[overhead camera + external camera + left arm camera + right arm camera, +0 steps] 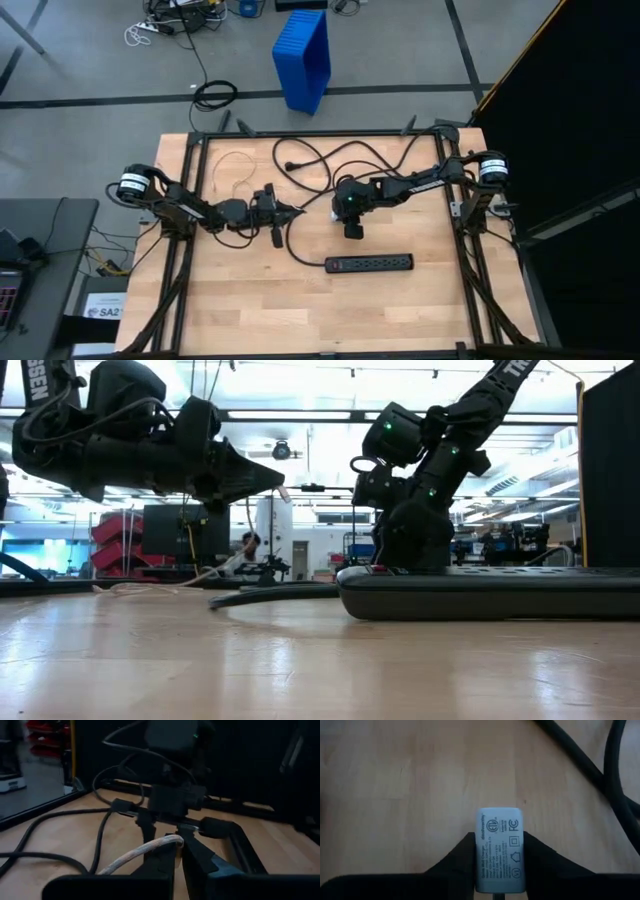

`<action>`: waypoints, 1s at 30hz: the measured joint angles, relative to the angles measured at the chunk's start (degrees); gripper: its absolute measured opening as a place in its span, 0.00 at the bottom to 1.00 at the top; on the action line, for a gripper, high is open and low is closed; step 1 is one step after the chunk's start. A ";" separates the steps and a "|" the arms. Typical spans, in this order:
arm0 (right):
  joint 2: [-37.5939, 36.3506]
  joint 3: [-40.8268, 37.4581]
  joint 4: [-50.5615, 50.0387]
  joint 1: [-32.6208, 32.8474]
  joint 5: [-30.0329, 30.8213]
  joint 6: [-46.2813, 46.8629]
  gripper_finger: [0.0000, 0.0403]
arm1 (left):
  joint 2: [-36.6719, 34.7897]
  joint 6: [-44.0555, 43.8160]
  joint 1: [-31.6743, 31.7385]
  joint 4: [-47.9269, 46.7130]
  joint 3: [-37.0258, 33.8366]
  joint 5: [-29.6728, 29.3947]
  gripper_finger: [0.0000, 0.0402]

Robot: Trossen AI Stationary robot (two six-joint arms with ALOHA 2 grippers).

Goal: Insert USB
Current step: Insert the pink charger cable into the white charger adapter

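Here the left tool [288,212] pinched the braided, pale USB [142,854], its cord trailing back over the woodgrain tabletop [250,300]. The right tool [500,851] clamped a smooth, rectangular grey charger [500,847].

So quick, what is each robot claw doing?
Left gripper: shut on the thin pale braided USB cable.
Right gripper: shut on a small grey rectangular charger block.

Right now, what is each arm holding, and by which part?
Left gripper: USB cable, near its end. Right gripper: white charger block, fingers on its two long sides.
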 joint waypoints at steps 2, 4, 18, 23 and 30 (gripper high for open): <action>-0.02 0.00 0.05 0.02 1.62 0.53 0.21 | 0.00 -2.63 0.02 0.21 0.00 -2.81 0.00; -0.02 -0.01 0.51 0.09 3.83 0.57 0.21 | 0.00 -4.93 0.04 0.66 0.00 -5.03 0.00; 0.00 -0.25 31.93 11.57 41.15 -13.86 0.21 | 0.00 -6.59 0.02 1.15 4.97 -9.57 0.00; 0.00 -3.97 44.10 13.88 41.78 -17.41 0.21 | 0.00 -4.98 0.01 1.08 5.68 -11.55 0.00; 0.00 -8.54 50.91 14.05 42.94 -16.29 0.21 | 0.00 -6.01 -0.09 1.10 5.55 -13.84 0.00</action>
